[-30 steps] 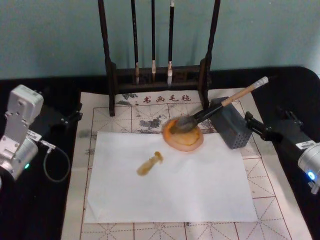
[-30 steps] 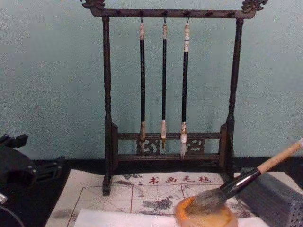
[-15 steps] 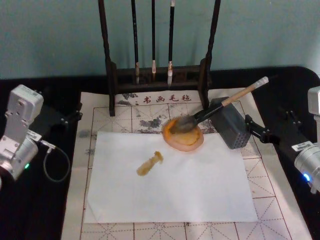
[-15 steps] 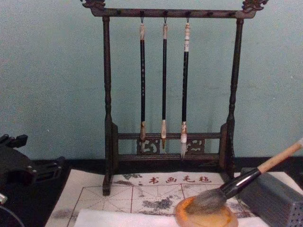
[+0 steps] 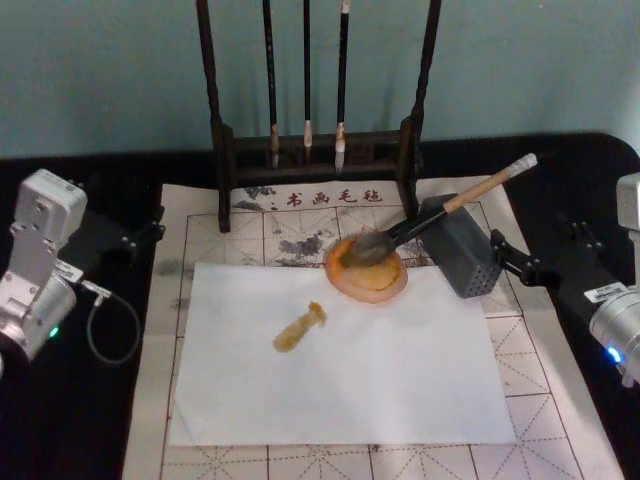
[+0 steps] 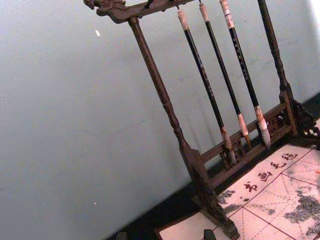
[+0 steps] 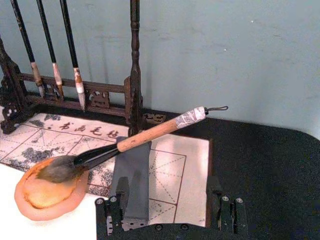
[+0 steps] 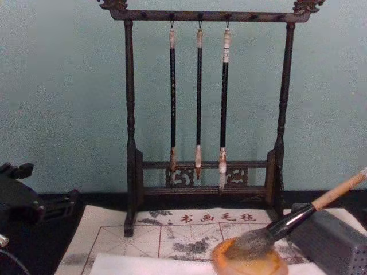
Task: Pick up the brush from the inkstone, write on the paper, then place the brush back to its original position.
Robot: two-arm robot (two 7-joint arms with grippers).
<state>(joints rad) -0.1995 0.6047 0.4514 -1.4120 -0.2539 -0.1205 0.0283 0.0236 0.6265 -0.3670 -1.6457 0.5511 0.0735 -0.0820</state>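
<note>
A: Where is the calligraphy brush (image 5: 430, 219) at this moment?

B: Right of centre in the head view. Its bushy grey-brown bristles lie in the round orange inkstone (image 5: 366, 270), and the tan handle slants up to the right, resting across the top of the grey perforated box (image 5: 459, 245). The white end cap points toward the upper right of the frame.

A: And the inkstone itself?

B: It overlaps the top edge of the white paper (image 5: 340, 350), which lies on the gridded felt mat (image 5: 232, 230) on the black bench (image 5: 100, 420). An amber-brown stroke (image 5: 299, 328) marks the paper left of centre.

A: What about the right pincer (image 7: 171, 212)?

B: In the right wrist view its two black fingers (image 7: 115, 202) stand wide apart at the bottom of the frame, released and grasping nothing, with the near end of the grey box between them. The brush handle crosses above them, untouched. In the head view the right arm sits at the right edge, just beside the box.

A: And the left one?

B: The left arm sits at the left edge of the head view, its left pincer (image 5: 135, 238) near the mat's upper left corner, well apart from the brush. It is released.

A: Anything behind?

B: A dark wooden brush rack (image 8: 205, 114) stands at the back of the mat, with three thin dark brushes (image 8: 198, 103) hanging from its top bar, pale tips down.
</note>
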